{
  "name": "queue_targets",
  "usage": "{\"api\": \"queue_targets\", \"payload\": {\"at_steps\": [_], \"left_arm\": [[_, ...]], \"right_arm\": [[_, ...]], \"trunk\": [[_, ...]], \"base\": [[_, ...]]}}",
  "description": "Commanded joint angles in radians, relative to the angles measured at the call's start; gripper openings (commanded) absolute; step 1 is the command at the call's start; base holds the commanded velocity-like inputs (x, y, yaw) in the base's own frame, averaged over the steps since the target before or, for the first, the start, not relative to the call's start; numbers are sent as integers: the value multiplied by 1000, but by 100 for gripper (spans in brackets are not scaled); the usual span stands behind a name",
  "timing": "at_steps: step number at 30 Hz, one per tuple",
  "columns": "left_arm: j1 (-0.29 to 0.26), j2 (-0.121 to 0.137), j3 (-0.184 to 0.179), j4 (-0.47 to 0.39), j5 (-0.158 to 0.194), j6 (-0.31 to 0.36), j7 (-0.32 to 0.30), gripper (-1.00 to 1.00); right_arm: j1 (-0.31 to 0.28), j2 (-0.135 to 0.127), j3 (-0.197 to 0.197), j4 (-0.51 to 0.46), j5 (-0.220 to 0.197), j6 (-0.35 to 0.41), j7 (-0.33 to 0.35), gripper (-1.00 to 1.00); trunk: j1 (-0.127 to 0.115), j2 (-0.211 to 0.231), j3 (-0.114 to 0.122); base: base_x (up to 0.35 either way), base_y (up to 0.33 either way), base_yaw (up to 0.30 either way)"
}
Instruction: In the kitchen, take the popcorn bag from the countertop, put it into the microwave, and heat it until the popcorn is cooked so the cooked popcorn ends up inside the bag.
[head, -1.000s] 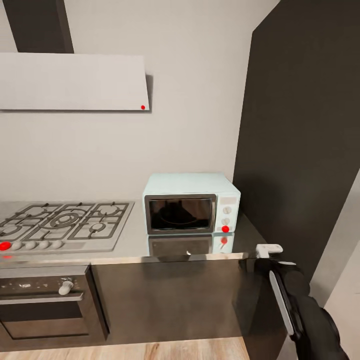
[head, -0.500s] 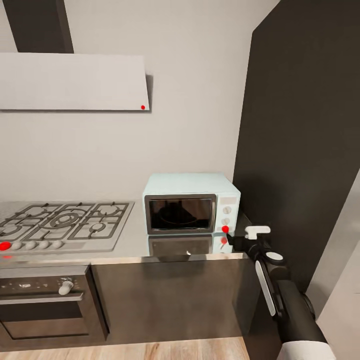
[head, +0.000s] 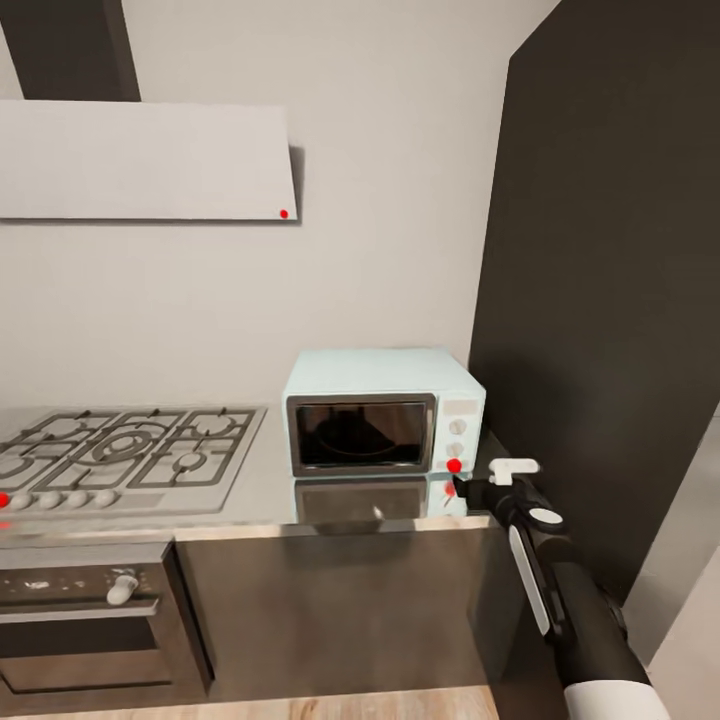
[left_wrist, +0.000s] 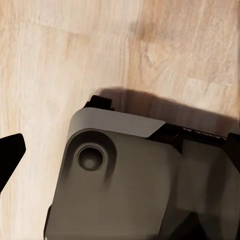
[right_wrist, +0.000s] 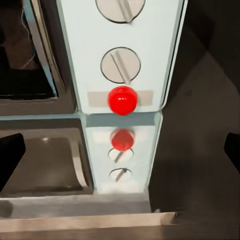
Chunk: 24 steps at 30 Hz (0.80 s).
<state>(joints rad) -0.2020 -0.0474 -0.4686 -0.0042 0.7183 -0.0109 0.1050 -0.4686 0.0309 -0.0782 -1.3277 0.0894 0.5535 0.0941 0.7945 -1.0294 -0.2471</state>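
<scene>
On the worktop (head: 250, 495), head view, the microwave (head: 383, 410) stands shut beside the hob (head: 125, 455); the right end effector (head: 462, 487) nears its red light (head: 454, 465). Right wrist view: fingers (right_wrist: 10, 157) spread, facing that light. Left wrist view: left end effector's state cannot be told, above wooden floor (left_wrist: 75, 55).

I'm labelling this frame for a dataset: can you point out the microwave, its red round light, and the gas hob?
microwave (head: 378, 372): head view, on the pale blue top of its casing.
red round light (right_wrist: 123, 100): right wrist view, centre of the light, below the lower knob.
gas hob (head: 130, 455): head view, on the grates at its middle.
</scene>
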Motion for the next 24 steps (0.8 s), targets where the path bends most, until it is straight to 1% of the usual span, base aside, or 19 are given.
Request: {"api": "queue_targets", "payload": {"at_steps": [1,5,16,19,24], "left_arm": [[0,0,-8,0,7,-1,4,100],[-1,0,-8,1,7,-1,4,100],[-1,0,-8,1,7,-1,4,100],[-1,0,-8,1,7,-1,4,100],[-1,0,-8,1,7,-1,4,100]], "right_arm": [[-1,0,-3,10,12,4,9,100],[-1,-4,-3,41,17,-14,11,100],[-1,-3,-3,45,13,-20,11,100],[-1,-2,-4,48,14,-19,8,100],[-1,-2,-4,48,18,-16,6,100]], "trunk": [[1,-1,-1],[1,-1,-1],[1,-1,-1],[1,-1,-1],[1,-1,-1]], "base": [[285,0,0],[285,0,0],[269,0,0],[123,0,0],[19,0,0]]}}
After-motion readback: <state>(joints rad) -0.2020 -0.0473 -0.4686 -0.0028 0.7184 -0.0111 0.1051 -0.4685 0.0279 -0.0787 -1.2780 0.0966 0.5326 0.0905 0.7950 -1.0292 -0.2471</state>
